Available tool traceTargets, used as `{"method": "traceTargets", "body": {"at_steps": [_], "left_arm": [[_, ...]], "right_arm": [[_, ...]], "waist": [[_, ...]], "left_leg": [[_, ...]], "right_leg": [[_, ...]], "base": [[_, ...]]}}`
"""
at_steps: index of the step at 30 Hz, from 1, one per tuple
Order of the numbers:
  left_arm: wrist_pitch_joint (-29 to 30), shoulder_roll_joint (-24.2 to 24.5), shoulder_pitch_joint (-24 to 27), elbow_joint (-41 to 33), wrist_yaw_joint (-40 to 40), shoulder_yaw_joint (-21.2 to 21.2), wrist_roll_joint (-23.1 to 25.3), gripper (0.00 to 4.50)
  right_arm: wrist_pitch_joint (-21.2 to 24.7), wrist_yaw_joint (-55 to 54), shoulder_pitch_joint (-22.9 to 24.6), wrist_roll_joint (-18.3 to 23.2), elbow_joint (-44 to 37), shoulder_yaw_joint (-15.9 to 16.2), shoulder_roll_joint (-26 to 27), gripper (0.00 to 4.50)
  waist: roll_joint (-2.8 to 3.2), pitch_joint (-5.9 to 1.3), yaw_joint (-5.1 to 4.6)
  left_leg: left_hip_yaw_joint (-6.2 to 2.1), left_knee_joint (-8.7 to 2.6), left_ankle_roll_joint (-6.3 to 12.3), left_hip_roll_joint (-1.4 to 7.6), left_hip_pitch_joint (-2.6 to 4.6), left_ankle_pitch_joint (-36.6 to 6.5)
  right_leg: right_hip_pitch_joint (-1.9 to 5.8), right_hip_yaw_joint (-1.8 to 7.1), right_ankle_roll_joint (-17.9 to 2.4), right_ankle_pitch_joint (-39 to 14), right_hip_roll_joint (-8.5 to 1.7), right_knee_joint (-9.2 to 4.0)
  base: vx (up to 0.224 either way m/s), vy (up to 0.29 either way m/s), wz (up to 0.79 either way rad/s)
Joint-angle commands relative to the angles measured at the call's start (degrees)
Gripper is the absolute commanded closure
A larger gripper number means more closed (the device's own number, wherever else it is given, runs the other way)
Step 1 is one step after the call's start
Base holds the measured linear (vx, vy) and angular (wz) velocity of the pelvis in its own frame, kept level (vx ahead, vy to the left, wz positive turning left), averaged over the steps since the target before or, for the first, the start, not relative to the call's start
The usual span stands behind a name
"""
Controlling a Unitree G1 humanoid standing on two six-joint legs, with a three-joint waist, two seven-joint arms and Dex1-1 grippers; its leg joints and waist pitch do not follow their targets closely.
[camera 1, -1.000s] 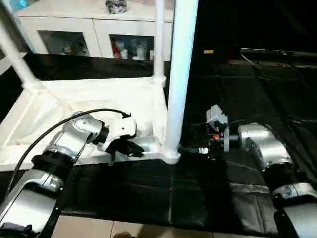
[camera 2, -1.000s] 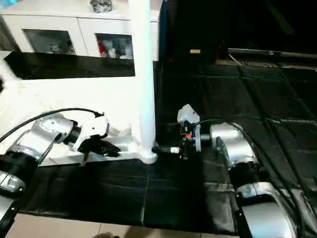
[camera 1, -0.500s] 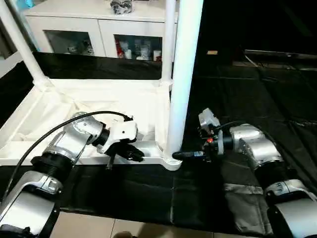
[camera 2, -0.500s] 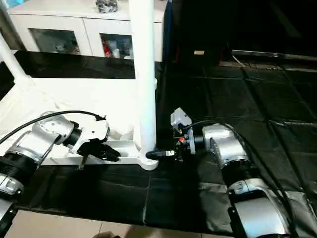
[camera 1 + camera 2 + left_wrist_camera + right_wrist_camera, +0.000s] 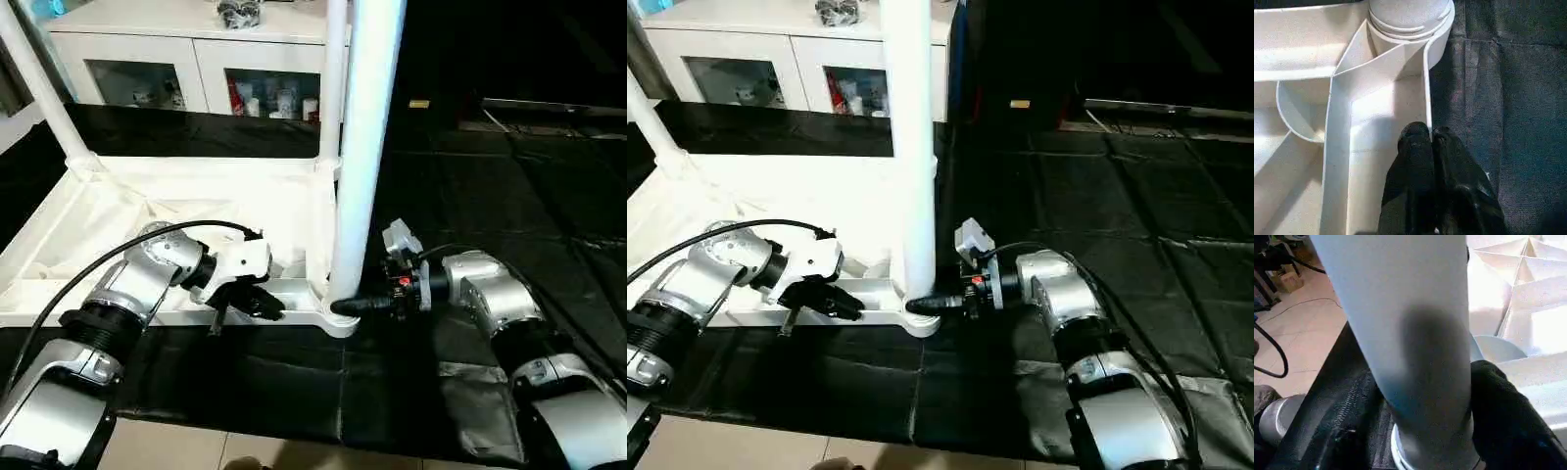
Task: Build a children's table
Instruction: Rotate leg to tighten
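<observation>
Plastic top (image 5: pixel 196 211) lies upside down on the black mat (image 5: pixel 470 196), ribs upward, with legs standing in its corner sockets. The left gripper (image 5: pixel 1430 142), fingers pressed together, pinches the thin rim wall of the top just beside the near leg (image 5: pixel 362 147). The right gripper (image 5: pixel 1420 396) is closing its fingers around the base of this leg, close to the socket. The leg looks light, stiff and smooth, probably slippery, so a low hold near the socket seems safest.
</observation>
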Motion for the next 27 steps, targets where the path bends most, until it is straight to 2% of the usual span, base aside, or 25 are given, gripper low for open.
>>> {"method": "traceTargets", "body": {"at_steps": [1, 3, 5, 6, 7, 8, 9, 11, 12, 14, 15, 17, 18, 19, 20, 21, 22, 23, 27], "left_arm": [[0.7, 0.0, 0.9, 0.3, 0.2, -1.6, 1.3, 4.50], [1.8, -0.3, 0.9, 0.7, 1.8, -1.3, 1.6, 4.50], [4.5, -1.9, 0.2, 1.9, 6.1, -0.2, 1.9, 4.50], [4.5, -1.9, 0.2, 1.9, 6.1, -0.2, 1.9, 4.50], [6.5, -3.2, -0.3, 2.6, 8.9, 0.8, 1.7, 4.50], [10.4, -6.6, -1.5, 4.3, 15.3, 3.5, 0.4, 4.50], [11.3, -7.3, -1.8, 4.6, 16.7, 4.1, 0.2, 4.50], [13.1, -9.3, -2.6, 5.8, 20.5, 5.5, -0.3, 4.50], [14.3, -11.5, -3.9, 7.8, 25.2, 6.7, -0.5, 4.50], [15.3, -14.1, -5.9, 10.8, 30.6, 7.9, -0.6, 4.50], [15.3, -14.1, -5.9, 10.8, 30.6, 7.9, -0.6, 4.50], [15.7, -15.9, -7.4, 12.5, 34.0, 9.0, -1.1, 4.50], [15.8, -17.4, -8.7, 13.8, 36.9, 10.2, -1.5, 4.50], [15.8, -18.4, -9.6, 14.7, 38.7, 10.9, -1.7, 4.50], [15.9, -19.1, -10.3, 15.3, 39.8, 11.3, -1.7, 4.50], [15.5, -19.4, -10.6, 15.4, 40.0, 11.4, -1.7, 4.50], [15.4, -19.7, -10.8, 15.5, 40.2, 11.6, -1.7, 4.50], [15.5, -19.8, -10.8, 15.3, 39.9, 11.6, -1.6, 4.50], [13.8, -19.1, -10.3, 14.9, 37.7, 10.6, -1.1, 4.50]], "right_arm": [[-0.5, -0.2, -0.5, 0.6, -0.3, -0.2, 0.7, 2.26], [-1.1, -3.1, -0.3, 0.0, 0.1, -0.8, 1.0, 2.36], [-1.6, -8.5, -0.2, -0.9, 0.9, -1.7, 1.5, 2.42], [-1.6, -8.5, -0.2, -0.9, 0.9, -1.7, 1.5, 2.45], [-1.4, -12.1, -0.2, -1.2, 1.4, -2.4, 2.0, 2.48], [0.3, -19.7, 0.1, -1.6, 1.2, -3.8, 3.8, 2.50], [0.6, -21.4, 0.2, -1.7, 1.2, -4.0, 4.2, 2.52], [1.3, -26.5, 0.5, -2.3, 0.9, -4.6, 5.7, 2.53], [3.3, -34.2, 0.4, -2.9, 1.3, -5.6, 7.7, 2.55], [4.8, -43.0, -0.3, -3.4, 2.4, -6.9, 10.4, 2.57], [4.8, -43.0, -0.3, -3.4, 2.4, -6.9, 10.4, 2.57], [4.7, -45.9, -0.5, -3.8, 2.3, -7.0, 11.9, 2.57], [4.7, -48.2, -0.7, -4.4, 2.0, -6.6, 13.3, 2.57], [4.5, -49.7, -0.8, -4.9, 1.8, -6.2, 14.3, 2.57], [3.8, -50.8, -1.0, -5.3, 1.7, -6.0, 15.0, 2.57], [3.2, -50.9, -1.1, -5.2, 1.6, -6.1, 15.4, 2.57], [3.0, -50.7, -1.0, -4.7, 1.3, -6.4, 15.8, 2.57], [2.3, -49.8, -0.8, -4.4, 0.8, -6.5, 16.1, 2.05], [1.7, -48.0, 0.7, -4.6, -1.3, -5.8, 15.7, 1.81]], "waist": [[-0.04, -4.37, -0.12], [0.14, -4.21, -0.23], [-0.13, -3.88, -0.45], [-0.13, -3.88, -0.45], [-0.16, -3.88, -0.37], [-0.09, -3.50, -0.70], [-0.11, -3.31, -0.76], [-0.21, -3.36, -0.95], [-0.23, -3.23, -1.45], [-0.15, -3.33, -2.26], [-0.17, -3.35, -2.59], [0.04, -3.42, -2.95], [0.16, -3.36, -3.41], [0.22, -3.33, -3.62], [0.26, -3.35, -3.64], [0.30, -3.37, -3.64], [0.24, -3.44, -3.66], [0.23, -3.45, -3.60], [0.17, -3.63, -3.24]], "left_leg": [[-0.50, -3.70, 2.28, 2.15, 0.71, -11.8], [-0.52, -3.77, 1.78, 2.13, 0.73, -12.6], [-0.45, -3.83, 1.01, 1.87, 0.95, -14.5], [-0.45, -3.83, 1.01, 1.87, 0.95, -14.5], [-0.56, -3.83, 0.79, 1.82, 1.13, -15.3], [-0.37, -3.80, 0.44, 1.65, 1.30, -15.9], [-0.55, -3.74, -0.32, 1.48, 1.99, -17.9], [-0.76, -3.67, -0.55, 1.22, 1.90, -18.4], [-0.94, -3.83, -0.66, 1.08, 1.57, -19.0], [-1.14, -3.75, -0.84, 0.89, 2.08, -20.8], [-1.29, -3.85, -0.59, 0.88, 1.91, -21.6], [-1.41, -4.02, -0.08, 1.03, 1.73, -22.2], [-1.34, -4.11, 0.25, 1.02, 1.85, -22.7], [-1.36, -4.09, 0.06, 1.00, 2.34, -23.6], [-1.40, -4.13, 0.19, 0.98, 2.37, -24.0], [-1.44, -4.19, 0.30, 1.06, 2.36, -24.1], [-1.50, -4.41, 0.67, 1.15, 2.02, -23.6], [-1.51, -4.49, 0.80, 1.21, 1.96, -23.4], [-1.29, -4.72, 1.36, 1.38, 1.70, -20.8]], "right_leg": [[3.11, 3.58, -11.4, -15.2, -4.32, -4.01], [3.01, 3.60, -11.3, -16.1, -4.32, -4.09], [2.91, 3.54, -10.1, -20.5, -4.31, -4.71], [2.91, 3.54, -10.1, -20.5, -4.31, -4.71], [2.95, 3.47, -9.2, -23.3, -4.46, -5.07], [2.59, 3.47, -8.5, -25.5, -4.23, -5.48], [2.26, 3.16, -7.5, -29.7, -4.28, -6.02], [2.56, 2.78, -5.9, -32.7, -4.45, -6.40], [2.60, 2.44, -3.9, -34.6, -4.25, -6.92], [2.34, 2.07, -3.2, -35.2, -4.23, -7.38], [2.63, 1.72, -2.8, -35.3, -4.31, -7.53], [2.82, 1.62, -2.6, -34.4, -4.37, -7.65], [2.68, 1.52, -3.1, -32.9, -4.20, -7.92], [2.46, 1.42, -3.6, -32.5, -4.18, -8.00], [2.56, 1.34, -3.7, -32.4, -4.20, -8.07], [2.63, 1.40, -3.7, -32.1, -4.30, -8.07], [3.02, 1.48, -4.0, -30.8, -4.37, -7.91], [3.05, 1.62, -4.2, -30.1, -4.43, -7.85], [3.11, 2.65, -6.9, -24.5, -4.52, -6.90]], "base": [[0.000, 0.000, 0.00], [0.000, 0.000, 0.00], [0.000, 0.000, 0.00], [0.000, 0.000, 0.00], [0.000, 0.000, 0.00], [0.000, 0.000, 0.00], [0.000, 0.000, 0.00], [0.000, 0.000, 0.00], [0.000, 0.000, 0.00], [-0.025, 0.013, -0.04], [0.000, 0.000, 0.00], [0.000, 0.000, 0.00], [0.000, 0.000, 0.00], [0.000, 0.000, 0.00], [0.000, 0.000, 0.00], [0.000, 0.000, 0.00], [0.000, 0.000, 0.00], [0.000, 0.000, 0.00], [0.000, 0.000, 0.00]]}}
